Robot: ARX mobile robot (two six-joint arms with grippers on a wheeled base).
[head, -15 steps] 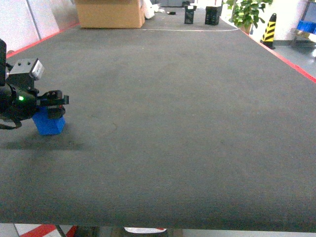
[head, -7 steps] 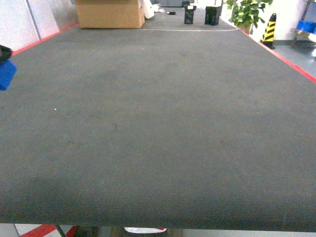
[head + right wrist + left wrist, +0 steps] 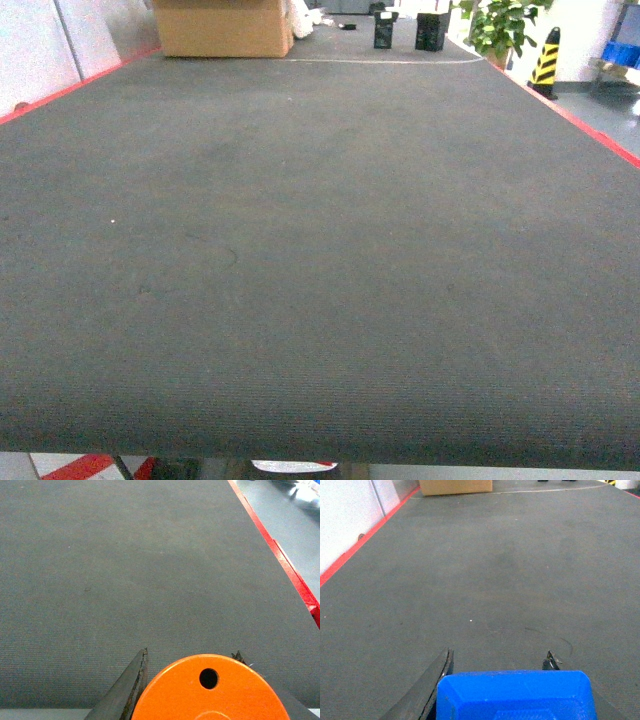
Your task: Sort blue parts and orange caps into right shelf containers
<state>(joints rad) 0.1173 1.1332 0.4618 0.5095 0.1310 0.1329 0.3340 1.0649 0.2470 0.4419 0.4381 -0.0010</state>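
Blue plastic fills the bottom of my left wrist view: my left claw point(image 3: 495, 672) is clenched on the blue part point(image 3: 516, 695), one dark finger point(image 3: 432, 685) running up its left side and the tip of the other just showing at its right corner. My right claw point(image 3: 192, 667) is grasping the orange cap point(image 3: 210, 692), whose flat top with a small round hole sits between the two fingers. Both pieces hang above the dark grey table point(image 3: 330, 250), clear of its surface as far as I can judge. From the head view neither arm shows at all, only the bare mat with its red edge strip point(image 3: 570, 118), a cardboard box point(image 3: 222, 27) at the far end, a potted plant point(image 3: 497, 25) and a striped yellow-and-black cone point(image 3: 545, 60) beyond. I judge the pickup step done for both hands, and the carry to the shelf in hand. A sliver of blue at the far right edge of the head view may be the right shelf containers point(image 3: 622, 52) (too small and cropped for me to be sure). The next move calls for turning toward that side, bringing each claw over the proper crate, and opening only once the piece is well inside the rim, blue and orange kept apart.
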